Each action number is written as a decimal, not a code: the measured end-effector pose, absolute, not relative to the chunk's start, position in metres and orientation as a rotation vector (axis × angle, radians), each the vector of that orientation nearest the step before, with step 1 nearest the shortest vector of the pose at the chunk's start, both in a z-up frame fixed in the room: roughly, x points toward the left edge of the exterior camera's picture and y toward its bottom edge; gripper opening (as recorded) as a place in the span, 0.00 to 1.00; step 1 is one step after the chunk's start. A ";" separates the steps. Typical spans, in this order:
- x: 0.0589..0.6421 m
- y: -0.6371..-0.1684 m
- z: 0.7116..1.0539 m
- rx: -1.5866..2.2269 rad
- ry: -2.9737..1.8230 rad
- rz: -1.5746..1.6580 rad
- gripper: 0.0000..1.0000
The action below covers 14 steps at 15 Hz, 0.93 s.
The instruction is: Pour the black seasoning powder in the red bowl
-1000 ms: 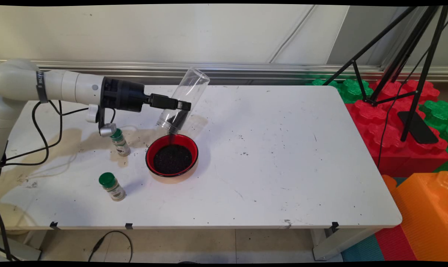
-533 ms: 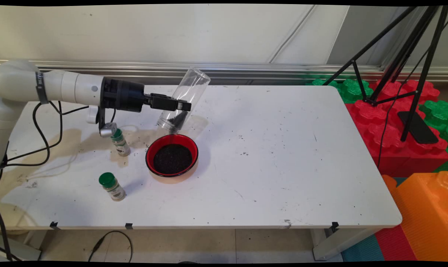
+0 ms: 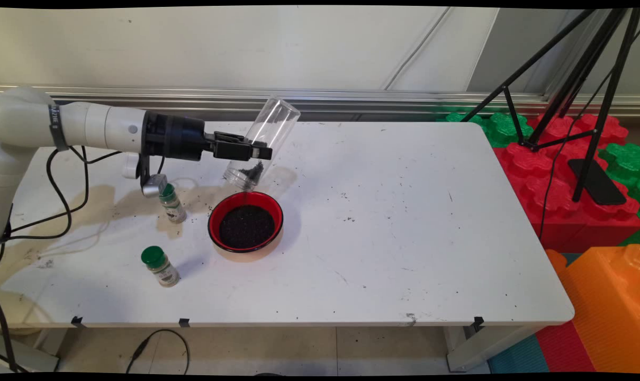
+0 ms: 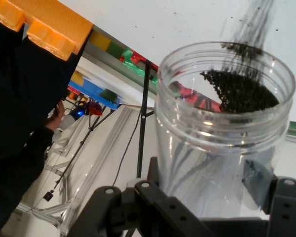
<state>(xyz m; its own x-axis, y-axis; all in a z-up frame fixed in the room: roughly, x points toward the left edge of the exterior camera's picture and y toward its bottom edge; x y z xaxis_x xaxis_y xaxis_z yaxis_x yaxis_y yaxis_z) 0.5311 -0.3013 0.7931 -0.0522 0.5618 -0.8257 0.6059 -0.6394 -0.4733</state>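
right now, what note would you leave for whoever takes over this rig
Claw: shut on the clear plastic jar, held tilted mouth-down above the far rim of the red bowl.
Jar: only a few dark granules left near its mouth; the hand view shows some spilling out.
Bowl: already holds a layer of the dark granules, sits on the white table.
Two small green-capped spice bottles stand upright left of the bowl: one below the arm, one nearer the front edge.
Loose grains are scattered on the table around the bowl.
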 end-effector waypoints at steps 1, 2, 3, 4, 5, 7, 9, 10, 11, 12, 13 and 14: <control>0.531 -0.301 0.793 2.138 1.304 -1.825 0.00; 0.532 -0.300 0.793 2.139 1.291 -1.824 0.00; 0.532 -0.300 0.793 2.140 1.280 -1.824 0.00; 0.532 -0.299 0.793 2.141 1.267 -1.822 0.00; 0.532 -0.298 0.793 2.142 1.255 -1.822 0.00; 0.533 -0.298 0.794 2.144 1.233 -1.820 0.00; 0.533 -0.297 0.794 2.144 1.208 -1.818 0.00; 0.534 -0.297 0.794 2.144 1.195 -1.817 0.00; 0.534 -0.296 0.795 2.145 1.181 -1.816 0.00; 0.534 -0.296 0.795 2.146 1.167 -1.816 0.00; 0.534 -0.295 0.795 2.146 1.152 -1.816 0.00; 0.535 -0.295 0.796 2.145 1.142 -1.817 0.00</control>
<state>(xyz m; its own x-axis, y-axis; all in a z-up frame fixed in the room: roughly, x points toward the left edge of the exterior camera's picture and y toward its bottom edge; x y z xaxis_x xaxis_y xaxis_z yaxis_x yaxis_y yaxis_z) 0.5345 -0.2948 0.7958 0.0028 0.4662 -0.8847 0.5948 -0.7119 -0.3733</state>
